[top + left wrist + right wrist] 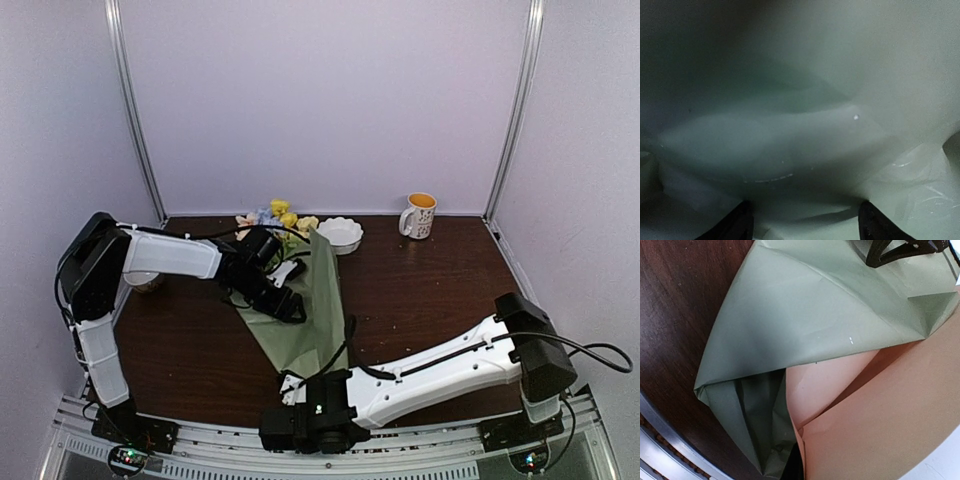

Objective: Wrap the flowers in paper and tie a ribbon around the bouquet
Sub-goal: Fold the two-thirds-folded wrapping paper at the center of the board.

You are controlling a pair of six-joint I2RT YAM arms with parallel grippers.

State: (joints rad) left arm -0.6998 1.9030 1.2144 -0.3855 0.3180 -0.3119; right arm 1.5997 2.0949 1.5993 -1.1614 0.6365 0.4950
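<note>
The wrapping is partly done and the tying has not begun, as far as these views allow a judgement. The large thin sheet of paper [312, 300], sage green outside and peach-tan inside, lies on the dark brown wooden table [430, 290] folded into a long loose cone. It runs from beside the small white scalloped bowl [340, 235] down toward the near edge. The bunch of small pastel flowers [280, 214], with yellow, cream and pale blue blossoms, pokes out at the cone's far, wide end, so the stems seem to be inside already.

The fold is not closed, though. The right wrist view shows the green flap gaping over the peach lining, with a dark hollow beneath it (nothing is holding that seam down).

The left gripper [288, 303] sits on the middle of the cone. Its dark fingertips [737, 227] stand wide apart in its own camera, with pale green paper filling the space between and ahead of them. Whether they press on the bundle cannot be told. The right gripper [293, 388] is at the cone's narrow near tip with its jaws closed. It looks placed to pinch that end, but the pinch itself is hidden.

No long cream-white ribbon can be made out around the paper. What is left, then, is probably tightening and closing the wrap, and then the whole of the ribbon and bow.
</note>
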